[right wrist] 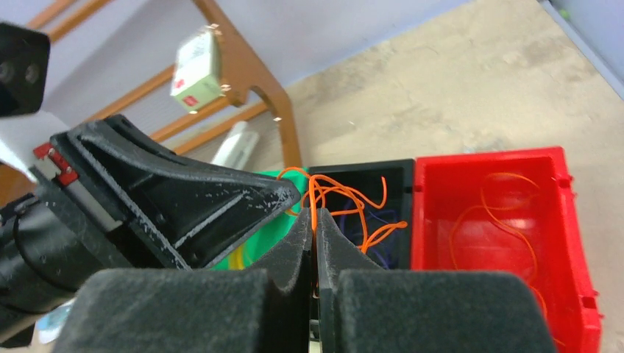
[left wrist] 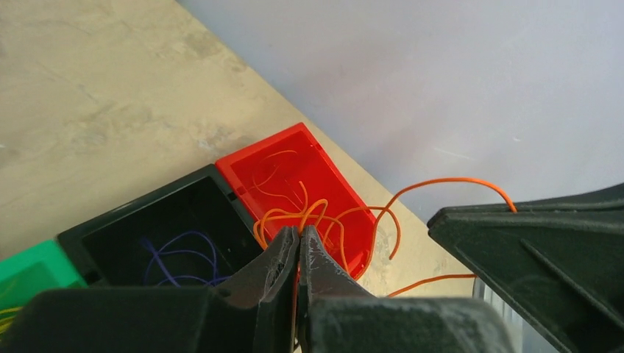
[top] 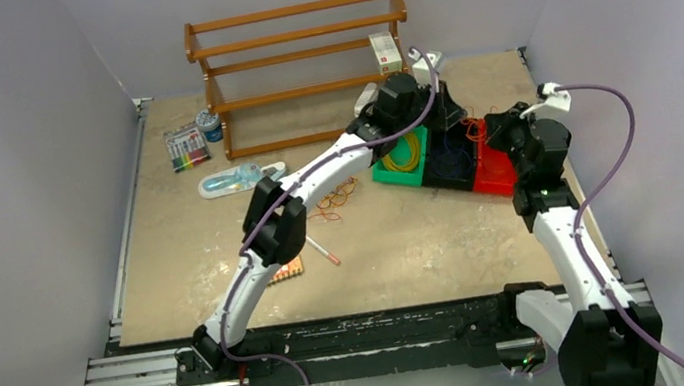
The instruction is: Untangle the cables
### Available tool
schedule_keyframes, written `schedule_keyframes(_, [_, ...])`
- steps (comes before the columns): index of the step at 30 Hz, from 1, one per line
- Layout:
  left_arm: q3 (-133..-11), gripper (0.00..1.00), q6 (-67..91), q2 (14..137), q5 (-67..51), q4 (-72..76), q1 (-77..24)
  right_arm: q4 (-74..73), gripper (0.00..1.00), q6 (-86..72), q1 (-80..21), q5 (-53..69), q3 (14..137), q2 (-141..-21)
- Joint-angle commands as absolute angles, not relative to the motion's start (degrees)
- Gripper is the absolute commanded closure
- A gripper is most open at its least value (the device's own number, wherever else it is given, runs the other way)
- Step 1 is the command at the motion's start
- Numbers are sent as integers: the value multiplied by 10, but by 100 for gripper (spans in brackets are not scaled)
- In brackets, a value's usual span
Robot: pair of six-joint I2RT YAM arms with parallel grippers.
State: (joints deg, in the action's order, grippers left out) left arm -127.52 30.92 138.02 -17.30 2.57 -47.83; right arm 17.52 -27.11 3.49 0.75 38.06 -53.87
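Orange cables (left wrist: 324,213) in left fingers (left wrist: 274,261), right fingers (right wrist: 294,246); overhead hides grip

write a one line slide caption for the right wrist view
Right gripper shut on thin orange wire strands above a black plastic bin, beside a red plastic bin

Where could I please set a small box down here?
Bare tabletop lies before the bins, between pen and right arm, and along the left edge below the marker pack. Crowded over the bins, where left pincer and right pincer pinch orange cable.
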Motion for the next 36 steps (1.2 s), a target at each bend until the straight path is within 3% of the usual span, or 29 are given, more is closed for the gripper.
schedule_keyframes(1, [-1346, 100, 317, 1431, -200, 54, -491, 207, 100, -282, 75, 29, 375, -565])
schedule_keyframes(23, [-1453, 100, 344, 1564, -165, 133, -550, 230, 100, -253, 159, 45, 364, -651])
schedule_keyframes(36, [-1457, 100, 325, 1564, -143, 124, -549, 248, 100, -253, 170, 64, 371, -681])
